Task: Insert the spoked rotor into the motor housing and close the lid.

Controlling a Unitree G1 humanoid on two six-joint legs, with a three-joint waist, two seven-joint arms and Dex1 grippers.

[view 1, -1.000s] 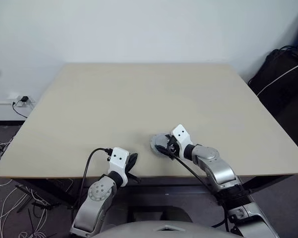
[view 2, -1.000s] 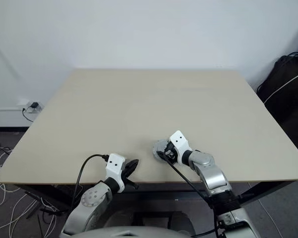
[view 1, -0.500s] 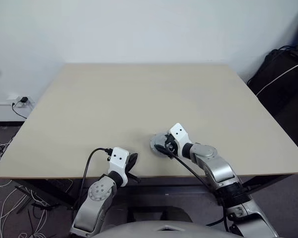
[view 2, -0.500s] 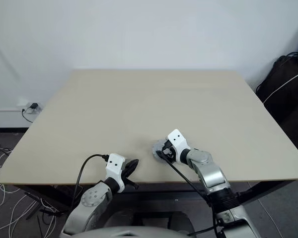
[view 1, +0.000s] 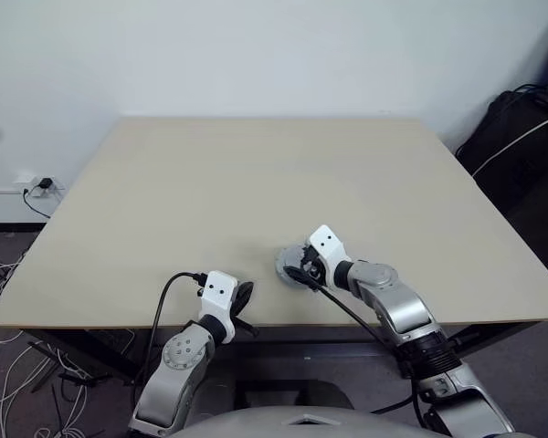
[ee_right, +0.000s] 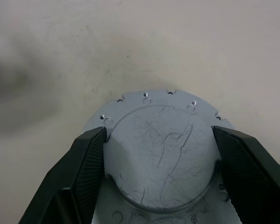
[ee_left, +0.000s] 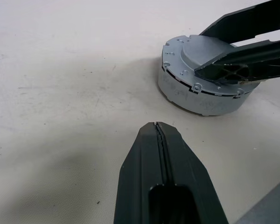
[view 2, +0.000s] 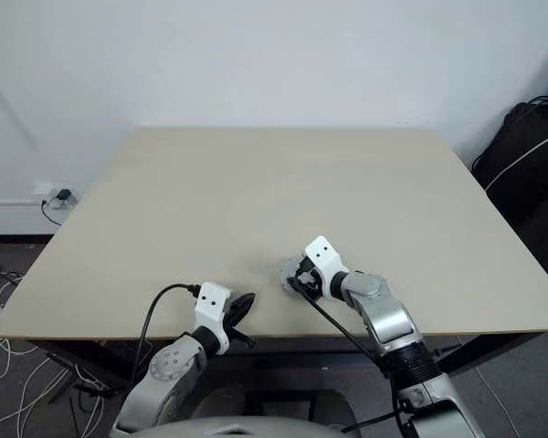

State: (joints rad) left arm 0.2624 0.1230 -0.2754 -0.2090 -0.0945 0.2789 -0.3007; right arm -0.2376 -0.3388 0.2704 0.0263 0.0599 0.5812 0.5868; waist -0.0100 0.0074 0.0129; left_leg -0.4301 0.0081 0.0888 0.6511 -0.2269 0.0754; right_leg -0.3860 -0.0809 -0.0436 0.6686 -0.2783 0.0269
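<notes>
Right gripper: the right gripper (ee_right: pixel 158 154) has its two black fingers (ee_right: pixel 79 163) spread wide, one on each side of the raised smooth centre of the lid (ee_right: pixel 161 149) — they bracket that centre closely, though whether they actually press on it cannot be told.
Lid: the silver-grey disc lies smooth face up, with small holes round its rim, seated on top of a round grey body on the table (view 1: pixel 256 173); from the left wrist camera a thin seam runs round the side of that stack (ee_left: pixel 203 91).
Motor housing: judged to be the lower part of that stack, near the table's front edge, right of centre; its windings are covered.
Spoked rotor: nowhere loose on the table — probably already inside, under the lid.
Left gripper: the left gripper (ee_left: pixel 157 127) is pressed together and holds nothing, hovering just over the table a little apart from the stack, pointing towards it.
Progress: insertion appears finished and the lid is on; the task looks close to its end.
Left to do: likely only seating or squaring the lid fully, then letting go.
</notes>
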